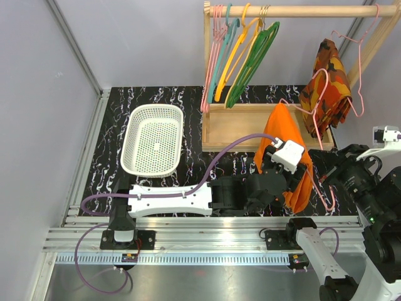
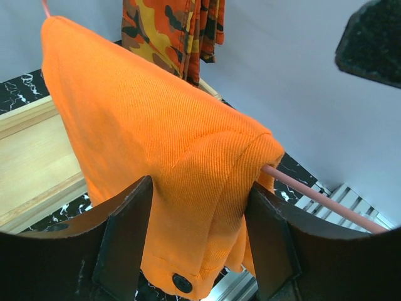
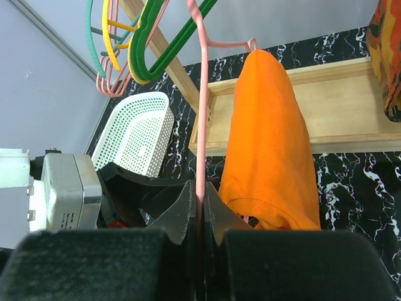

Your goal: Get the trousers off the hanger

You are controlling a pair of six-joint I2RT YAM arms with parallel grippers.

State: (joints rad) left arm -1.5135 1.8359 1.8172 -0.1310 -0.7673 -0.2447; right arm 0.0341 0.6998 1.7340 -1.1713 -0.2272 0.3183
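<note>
The bright orange trousers hang folded over the lower bar of the thin pink hanger, which is held above the table's front right. My left gripper is open, with one finger on each side of the trousers' lower edge; the fabric fills the gap between them. The pink bar comes out of the fold to the right. My right gripper is shut on the hanger's wire, with the trousers hanging just beyond it.
A white basket lies at the left. A wooden rack with a tray base carries green, yellow and teal hangers, spare pink hangers and a camouflage garment.
</note>
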